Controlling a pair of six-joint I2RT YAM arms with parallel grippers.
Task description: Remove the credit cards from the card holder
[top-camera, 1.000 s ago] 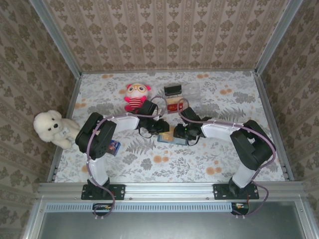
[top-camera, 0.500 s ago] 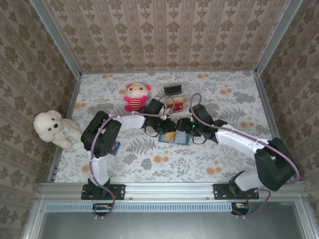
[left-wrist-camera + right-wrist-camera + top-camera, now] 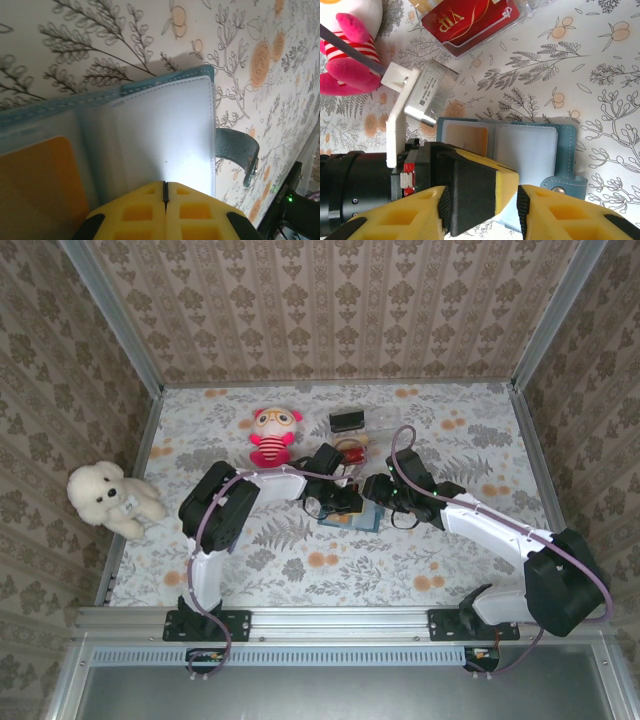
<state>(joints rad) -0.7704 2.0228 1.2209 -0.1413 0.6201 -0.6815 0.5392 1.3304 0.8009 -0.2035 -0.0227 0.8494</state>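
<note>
Left gripper [image 3: 165,187] closed, right gripper [image 3: 481,199] parted (wrists close)

1. Setting: a robot test cell in a lab, dressed to look domestic. The wallpapered walls [image 3: 340,310] are flat panels held in bare aluminium posts [image 3: 110,315].
2. Apparatus: the left arm [image 3: 215,510] and the right arm [image 3: 500,535] are bolted to a metal rail [image 3: 340,620] at the near edge of the table.
3. Props: a floral table cover [image 3: 300,580], a white plush dog [image 3: 105,498] and a pink doll [image 3: 273,435].
</note>
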